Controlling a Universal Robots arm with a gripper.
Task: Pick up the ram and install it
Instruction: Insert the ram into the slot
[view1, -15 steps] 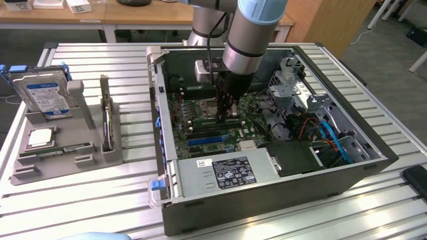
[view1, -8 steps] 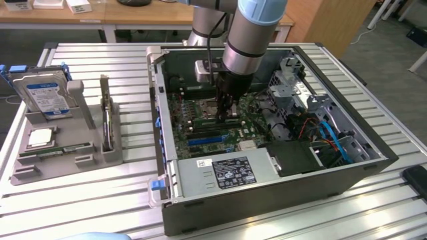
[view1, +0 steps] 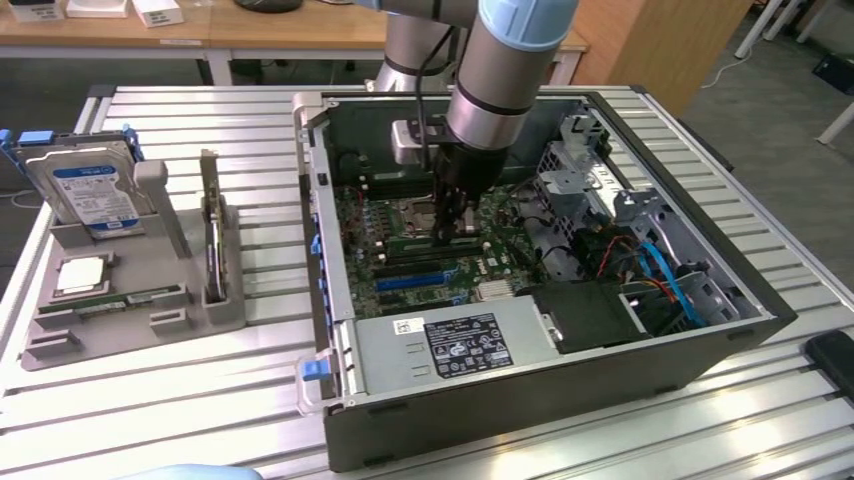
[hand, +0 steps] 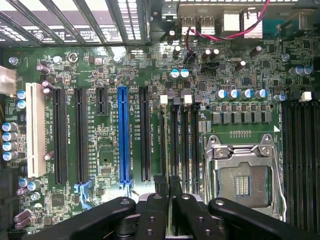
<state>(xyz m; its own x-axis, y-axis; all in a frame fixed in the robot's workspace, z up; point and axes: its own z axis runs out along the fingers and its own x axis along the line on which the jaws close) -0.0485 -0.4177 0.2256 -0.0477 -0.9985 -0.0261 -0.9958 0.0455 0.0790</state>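
Note:
My gripper (view1: 454, 232) reaches down into the open computer case (view1: 534, 400), just over the motherboard (view1: 400, 265) beside the processor socket (view1: 416, 212). In the wrist view its black fingers (hand: 160, 200) are shut on the ram (hand: 168, 167), seen edge-on as a thin dark strip. The strip lies along the black memory slots (hand: 185, 145) between the blue slot (hand: 123, 135) and the open socket (hand: 245, 177). I cannot tell if the ram touches a slot. A second green stick (view1: 114, 300) lies flat on the grey holder (view1: 134, 340) outside the case.
The holder also carries a hard drive (view1: 96, 195), a square silver processor chip (view1: 80, 275) and an upright card (view1: 210, 235). Inside the case sit the power supply (view1: 454, 345), drive cages (view1: 587, 165) and blue and orange cables (view1: 661, 275). The slatted table (view1: 200, 400) surrounds everything.

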